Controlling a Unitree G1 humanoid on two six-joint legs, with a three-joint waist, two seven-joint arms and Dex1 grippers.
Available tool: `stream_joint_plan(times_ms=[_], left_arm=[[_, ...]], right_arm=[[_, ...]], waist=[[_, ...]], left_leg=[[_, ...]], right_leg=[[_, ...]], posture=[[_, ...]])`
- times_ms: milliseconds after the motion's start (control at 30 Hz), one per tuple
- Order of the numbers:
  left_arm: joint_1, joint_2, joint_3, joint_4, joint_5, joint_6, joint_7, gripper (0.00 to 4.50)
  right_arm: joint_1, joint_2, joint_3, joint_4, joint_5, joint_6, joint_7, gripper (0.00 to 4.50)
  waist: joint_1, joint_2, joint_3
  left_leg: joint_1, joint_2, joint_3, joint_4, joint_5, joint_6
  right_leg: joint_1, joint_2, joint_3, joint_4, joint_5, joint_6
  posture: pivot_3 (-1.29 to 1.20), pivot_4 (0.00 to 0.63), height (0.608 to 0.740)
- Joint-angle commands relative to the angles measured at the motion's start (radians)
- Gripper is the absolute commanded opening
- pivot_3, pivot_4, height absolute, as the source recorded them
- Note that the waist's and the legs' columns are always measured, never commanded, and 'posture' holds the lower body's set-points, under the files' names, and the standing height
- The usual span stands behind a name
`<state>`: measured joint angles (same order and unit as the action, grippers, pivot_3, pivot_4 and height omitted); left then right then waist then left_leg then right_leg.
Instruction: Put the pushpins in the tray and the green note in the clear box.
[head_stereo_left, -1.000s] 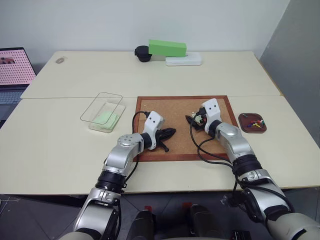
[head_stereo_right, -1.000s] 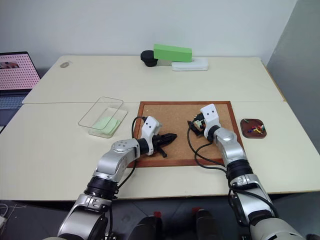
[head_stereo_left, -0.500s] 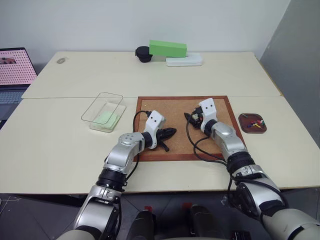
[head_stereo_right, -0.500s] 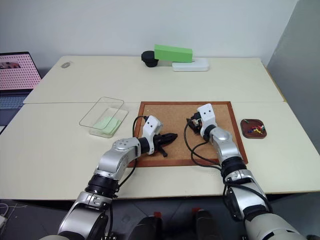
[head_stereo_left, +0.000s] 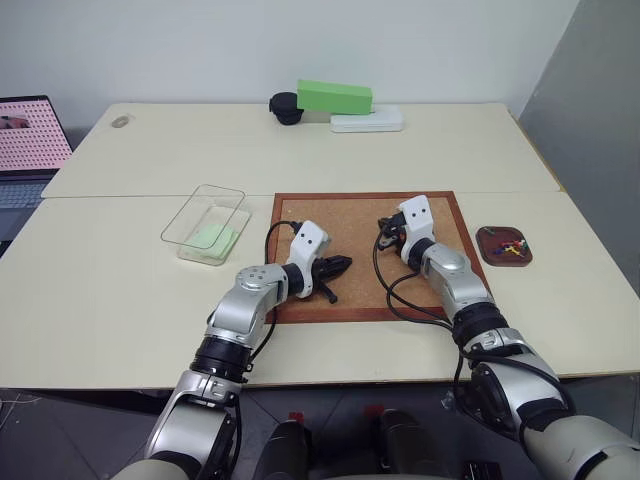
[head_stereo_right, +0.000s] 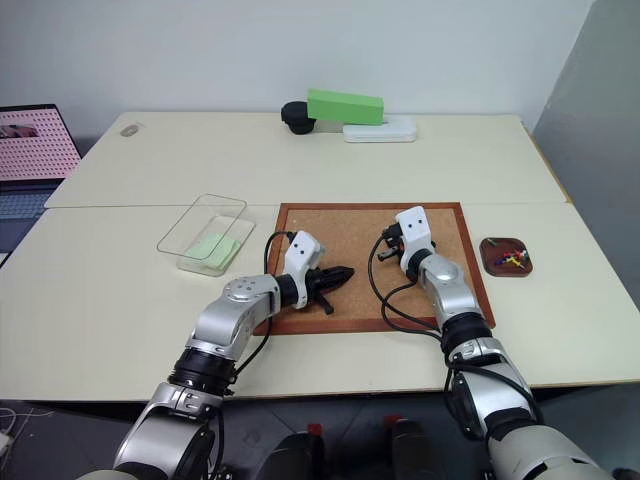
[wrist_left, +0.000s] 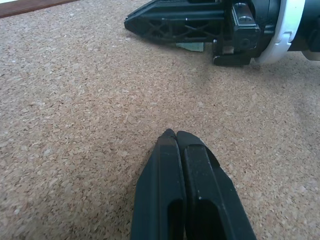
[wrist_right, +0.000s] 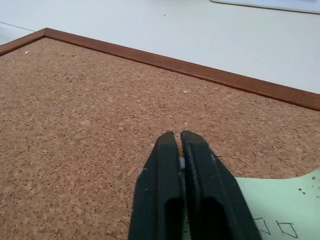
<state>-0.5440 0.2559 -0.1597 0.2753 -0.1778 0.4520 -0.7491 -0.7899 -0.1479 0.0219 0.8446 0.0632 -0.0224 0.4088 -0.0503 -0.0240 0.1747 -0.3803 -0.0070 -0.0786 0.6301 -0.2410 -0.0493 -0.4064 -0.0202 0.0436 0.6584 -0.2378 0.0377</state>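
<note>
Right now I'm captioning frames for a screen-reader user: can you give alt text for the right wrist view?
The right gripper, fingers shut, sits low over a cork board, with a pale green note lying on the cork right beside it. The board's red-brown wooden frame runs behind, with the cream table beyond it.

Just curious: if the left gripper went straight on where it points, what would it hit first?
Likely the cork board, since the left gripper tilts slightly down. If it skimmed above the board, the right gripper lies ahead.
</note>
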Motion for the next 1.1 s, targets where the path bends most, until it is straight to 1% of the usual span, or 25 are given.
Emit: stream_joint_plan(times_ms=[33,200,367,500,700,833,900,1033,1100], left_arm=[[0.024,0.009,-0.023,0.009,0.019,0.017,-0.001,0.0],[0.022,0.0,-0.025,0.007,0.015,0.02,0.0,0.0],[0.018,-0.005,-0.022,0.02,0.014,0.017,0.005,0.0],[0.018,-0.009,-0.024,0.024,0.014,0.015,0.002,0.0],[0.017,-0.016,-0.026,0.029,0.014,0.013,-0.001,0.0],[0.0,-0.028,-0.002,0.038,-0.008,0.026,0.002,0.0],[-0.019,-0.037,0.021,0.039,-0.03,0.046,0.003,0.0],[-0.053,-0.048,0.064,0.019,-0.077,0.085,-0.006,0.0],[-0.07,-0.059,0.093,-0.009,-0.123,0.12,-0.014,0.0]], right_arm=[[0.004,-0.01,0.009,-0.082,-0.022,-0.055,-0.001,0.06],[0.042,-0.031,0.033,-0.231,-0.051,-0.046,0.005,0.06],[0.086,-0.053,0.051,-0.36,-0.064,0.002,0.015,0.06],[0.12,-0.089,0.065,-0.445,-0.092,0.021,0.023,0.06],[0.18,-0.242,0.154,-0.525,-0.252,-0.047,0.05,0.06],[0.211,-0.311,0.182,-0.558,-0.303,-0.09,0.063,0.06],[0.227,-0.315,0.169,-0.573,-0.285,-0.084,0.07,0.06],[0.232,-0.308,0.133,-0.6,-0.249,-0.061,0.065,0.06],[0.223,-0.294,0.114,-0.632,-0.226,-0.038,0.055,0.06]], waist=[[0.0,0.0,0.0],[0.0,0.0,0.0],[0.0,0.0,0.0],[0.002,0.0,0.0],[0.004,0.0,0.0],[0.005,0.0,0.0],[0.005,0.0,0.0],[0.009,0.0,0.0],[0.01,0.0,0.0]], left_leg=[[0.0,0.0,0.0,0.0,0.0,0.0],[-0.001,0.0,0.0,0.0,0.0,0.0],[0.0,0.0,0.0,0.0,0.0,0.0],[-0.001,0.0,-0.001,0.0,0.0,0.0],[-0.001,-0.001,0.0,0.0,0.0,0.0],[-0.001,0.0,0.0,0.0,0.0,0.0],[-0.001,0.0,0.0,0.0,0.0,0.0],[-0.001,-0.001,0.0,0.0,0.0,0.0],[-0.001,0.0,0.0,0.0,0.0,0.0]], right_leg=[[0.0,0.0,0.0,0.0,0.0,0.0],[-0.001,0.0,0.0,0.0,0.0,0.0],[0.0,0.0,0.0,0.0,0.0,0.0],[0.0,0.0,0.0,0.0,0.0,0.0],[0.0,0.0,0.0,-0.001,0.0,0.0],[0.0,0.0,0.0,-0.001,-0.001,0.001],[0.0,0.0,0.0,-0.001,-0.003,0.005],[0.0,0.0,0.0,-0.001,-0.003,0.005],[0.0,0.0,0.0,-0.001,-0.003,0.005]], posture=[[0.0,0.15,0.74],[0.0,0.15,0.74],[0.0,0.15,0.74],[0.0,0.15,0.74],[0.0,0.15,0.74],[0.0,0.15,0.74],[0.0,0.15,0.74],[0.0,0.15,0.74],[0.0,0.15,0.74]])
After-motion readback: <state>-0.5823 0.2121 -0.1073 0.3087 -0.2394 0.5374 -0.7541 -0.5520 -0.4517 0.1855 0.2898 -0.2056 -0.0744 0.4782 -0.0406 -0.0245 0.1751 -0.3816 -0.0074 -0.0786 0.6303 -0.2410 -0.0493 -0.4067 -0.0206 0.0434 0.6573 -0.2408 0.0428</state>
